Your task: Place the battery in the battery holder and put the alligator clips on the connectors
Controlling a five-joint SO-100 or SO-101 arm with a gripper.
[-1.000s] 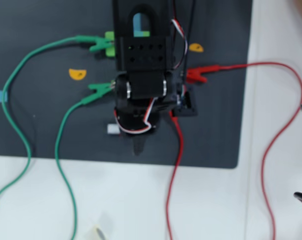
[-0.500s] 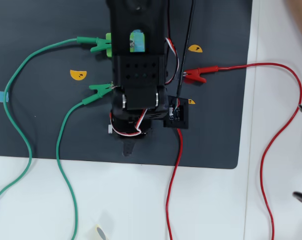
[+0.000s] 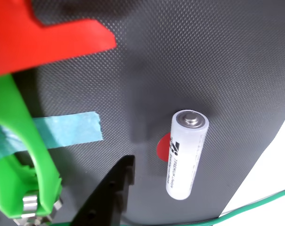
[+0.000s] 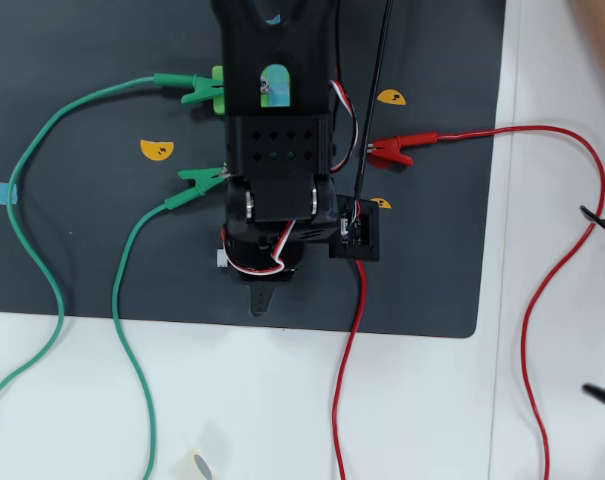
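Note:
In the wrist view the battery (image 3: 187,155) lies flat and free on the dark mat (image 3: 203,56), partly over a red sticker. My gripper (image 3: 208,169) is open around it: one black finger (image 3: 109,193) stands left of it and a black edge shows at the far right. From overhead only the battery's white end (image 4: 222,259) peeks out from under the arm, and one finger tip (image 4: 259,300) points down. A bright-green piece with silver metal (image 3: 24,202) sits at the wrist view's left edge. One green alligator clip (image 4: 187,88) bites a bright-green part (image 4: 219,88); another green clip (image 4: 200,178) and a red clip (image 4: 392,150) lie on the mat.
A blurred red shape (image 3: 43,42) fills the wrist view's top left, with teal tape (image 3: 69,129) below it. Green wires (image 4: 52,290) and red wires (image 4: 347,380) trail off the mat onto the white table (image 4: 282,400). Yellow stickers (image 4: 154,150) dot the mat.
Over the last second the arm shifted slightly left and reached further down the overhead view. In the last half second it has hardly moved. Clips and wires have not moved.

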